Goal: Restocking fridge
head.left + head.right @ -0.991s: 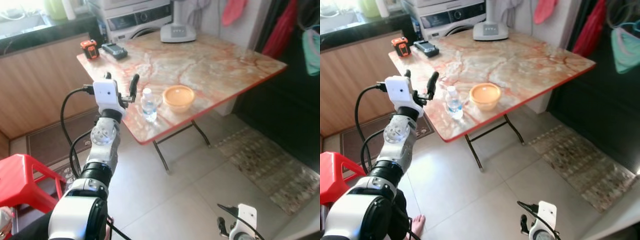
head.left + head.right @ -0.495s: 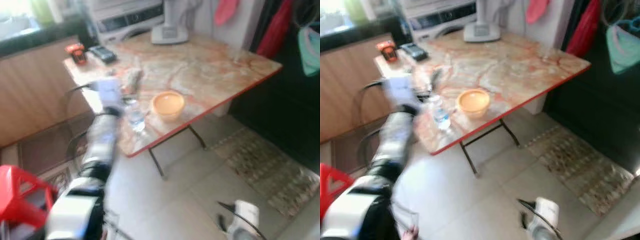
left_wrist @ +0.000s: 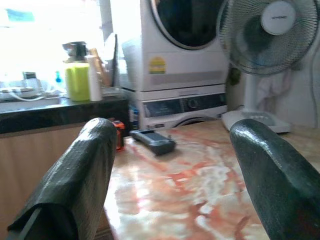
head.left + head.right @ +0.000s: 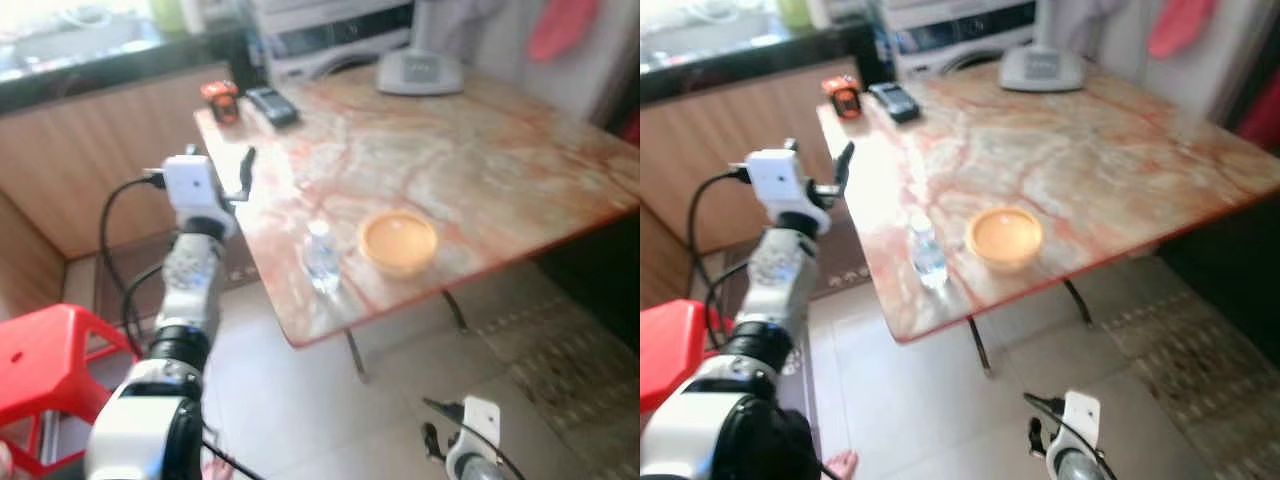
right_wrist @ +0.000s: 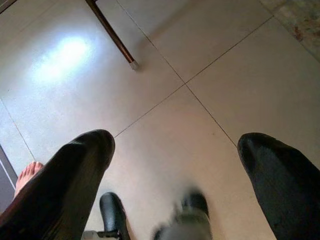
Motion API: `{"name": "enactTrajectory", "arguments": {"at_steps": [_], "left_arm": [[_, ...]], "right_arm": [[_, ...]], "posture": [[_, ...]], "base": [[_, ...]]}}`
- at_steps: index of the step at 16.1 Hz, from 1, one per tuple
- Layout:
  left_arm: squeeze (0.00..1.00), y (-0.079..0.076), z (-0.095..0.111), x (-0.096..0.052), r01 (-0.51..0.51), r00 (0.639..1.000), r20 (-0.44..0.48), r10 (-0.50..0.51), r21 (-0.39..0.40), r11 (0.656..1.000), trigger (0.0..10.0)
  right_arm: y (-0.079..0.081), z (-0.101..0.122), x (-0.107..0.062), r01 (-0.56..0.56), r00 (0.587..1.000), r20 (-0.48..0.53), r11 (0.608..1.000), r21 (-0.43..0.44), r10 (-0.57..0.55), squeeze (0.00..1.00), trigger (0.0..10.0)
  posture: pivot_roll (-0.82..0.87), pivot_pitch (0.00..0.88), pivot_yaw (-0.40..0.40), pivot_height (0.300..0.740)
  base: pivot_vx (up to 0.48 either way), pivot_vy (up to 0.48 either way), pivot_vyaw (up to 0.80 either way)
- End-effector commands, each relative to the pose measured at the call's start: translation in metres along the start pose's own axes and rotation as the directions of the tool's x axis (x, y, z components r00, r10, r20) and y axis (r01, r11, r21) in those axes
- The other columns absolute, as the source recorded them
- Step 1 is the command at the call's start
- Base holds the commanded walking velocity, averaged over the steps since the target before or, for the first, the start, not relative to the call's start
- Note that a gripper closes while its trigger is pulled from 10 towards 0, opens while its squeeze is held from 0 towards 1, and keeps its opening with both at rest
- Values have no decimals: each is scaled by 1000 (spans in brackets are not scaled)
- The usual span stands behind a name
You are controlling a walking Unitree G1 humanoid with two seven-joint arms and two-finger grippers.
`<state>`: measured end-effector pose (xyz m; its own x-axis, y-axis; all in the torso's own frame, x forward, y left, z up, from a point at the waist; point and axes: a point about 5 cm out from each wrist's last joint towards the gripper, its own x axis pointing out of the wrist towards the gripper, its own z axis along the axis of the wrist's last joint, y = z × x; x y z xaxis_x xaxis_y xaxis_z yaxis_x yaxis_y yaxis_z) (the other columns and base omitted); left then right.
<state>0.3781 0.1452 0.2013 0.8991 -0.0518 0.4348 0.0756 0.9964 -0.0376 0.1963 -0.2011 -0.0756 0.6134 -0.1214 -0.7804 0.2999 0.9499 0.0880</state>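
A small clear water bottle (image 4: 321, 257) stands upright near the front edge of the marble-patterned table (image 4: 470, 150), with an orange bowl (image 4: 399, 241) just to its right. My left gripper (image 4: 220, 165) is raised at the table's left edge, well short of the bottle and behind it. It is open and holds nothing, and its fingers (image 3: 75, 185) point across the tabletop. My right gripper (image 5: 175, 170) hangs low over the tiled floor, open and holding nothing.
An orange tape measure (image 4: 220, 100) and a black device (image 4: 272, 105) lie at the table's far left corner, and a fan base (image 4: 420, 72) at the back. A washing machine (image 3: 185, 50) stands behind. A red stool (image 4: 50, 350) is at my left. A person's bare foot (image 5: 30, 172) is on the floor.
The camera has swung, shifting the whole scene right after a blurred moment. My left gripper, which was right beside the bottle, now stands farther from it at the table's left edge.
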Motion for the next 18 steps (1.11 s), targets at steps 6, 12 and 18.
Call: {"name": "enactTrajectory", "arguments": {"at_steps": [6,12,18], "left_arm": [[0,-41,7,-7,337,941,13,-338,-107,935,10000],[0,-72,52,-26,676,701,-59,-711,-260,689,10000],[0,-49,84,-4,553,697,-434,-571,-182,813,10000]], "right_arm": [[-9,-19,-5,13,999,-40,999,-34,-14,0,10000],[-14,-55,-15,12,990,-138,994,-105,-26,0,10000],[-18,-76,-22,-107,973,-228,943,-314,34,0,10000]], "posture": [[-63,59,110,740],[-47,16,112,740],[25,0,63,740]], "base": [[0,0,0],[0,0,0],[0,0,0]]}}
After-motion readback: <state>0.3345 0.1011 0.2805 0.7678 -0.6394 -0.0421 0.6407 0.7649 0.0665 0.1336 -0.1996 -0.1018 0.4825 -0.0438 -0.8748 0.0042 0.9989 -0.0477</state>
